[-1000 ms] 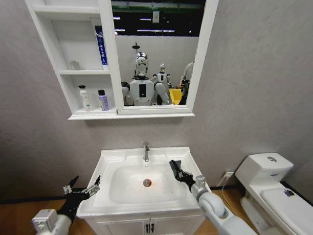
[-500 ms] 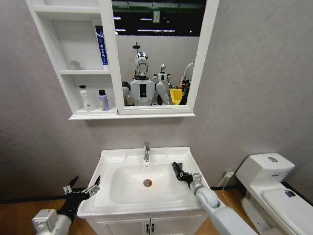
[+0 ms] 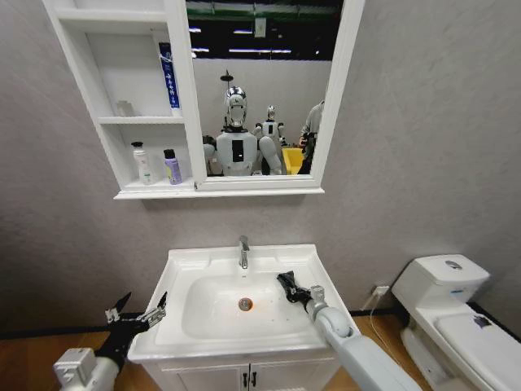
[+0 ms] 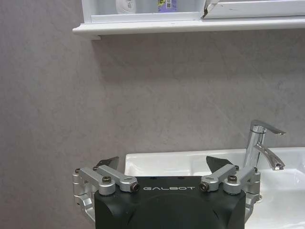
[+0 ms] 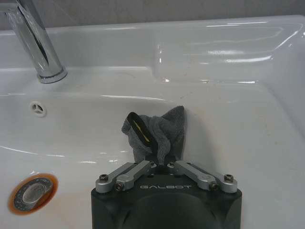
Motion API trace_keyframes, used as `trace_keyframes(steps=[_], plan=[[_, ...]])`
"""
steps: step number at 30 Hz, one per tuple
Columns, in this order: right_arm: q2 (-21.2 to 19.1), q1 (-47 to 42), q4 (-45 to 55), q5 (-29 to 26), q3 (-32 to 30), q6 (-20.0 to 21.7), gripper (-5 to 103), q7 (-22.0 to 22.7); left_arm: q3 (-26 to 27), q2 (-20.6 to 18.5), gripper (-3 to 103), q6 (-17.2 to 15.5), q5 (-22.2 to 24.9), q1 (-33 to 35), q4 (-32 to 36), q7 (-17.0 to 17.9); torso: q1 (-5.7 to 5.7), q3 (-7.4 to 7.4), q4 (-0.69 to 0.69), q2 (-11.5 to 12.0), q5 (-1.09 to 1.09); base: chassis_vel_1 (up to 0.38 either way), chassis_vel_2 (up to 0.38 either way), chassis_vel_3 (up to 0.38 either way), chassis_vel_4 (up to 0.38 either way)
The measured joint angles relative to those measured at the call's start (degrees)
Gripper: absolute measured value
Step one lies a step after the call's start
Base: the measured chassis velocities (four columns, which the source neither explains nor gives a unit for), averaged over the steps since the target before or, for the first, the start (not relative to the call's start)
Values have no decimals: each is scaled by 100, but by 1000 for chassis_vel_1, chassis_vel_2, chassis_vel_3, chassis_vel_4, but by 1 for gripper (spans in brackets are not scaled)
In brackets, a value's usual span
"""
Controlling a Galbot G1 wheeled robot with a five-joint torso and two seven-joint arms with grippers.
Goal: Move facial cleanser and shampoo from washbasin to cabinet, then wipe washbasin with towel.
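Down inside the washbasin, the right gripper is pinching the dark towel against the bowl's right slope, apparently for wiping. Two bottles are standing in the cabinet; the left gripper is idling spread-fingered beside the basin.

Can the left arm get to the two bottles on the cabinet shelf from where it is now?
Probably not without rising a lot. The left gripper, open, sits low beside the washbasin, while the bottles stand high in the cabinet. Nothing blocks the path upward.
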State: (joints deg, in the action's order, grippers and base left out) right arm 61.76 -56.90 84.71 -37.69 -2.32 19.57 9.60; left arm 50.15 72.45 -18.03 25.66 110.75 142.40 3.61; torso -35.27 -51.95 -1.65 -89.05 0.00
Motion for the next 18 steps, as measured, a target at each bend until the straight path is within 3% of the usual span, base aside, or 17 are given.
trace_keyframes(steps=[5, 18], plan=[[75, 82, -178, -168, 144, 117, 4, 87, 0, 0, 100, 0, 0, 0, 0, 0, 1, 1, 1, -1, -1, 0, 0, 0, 0], [882, 707, -750, -1237, 731, 352, 4, 475, 0, 0, 100, 0, 0, 0, 0, 0, 0, 0, 1, 0, -1, 0, 0, 0, 0]])
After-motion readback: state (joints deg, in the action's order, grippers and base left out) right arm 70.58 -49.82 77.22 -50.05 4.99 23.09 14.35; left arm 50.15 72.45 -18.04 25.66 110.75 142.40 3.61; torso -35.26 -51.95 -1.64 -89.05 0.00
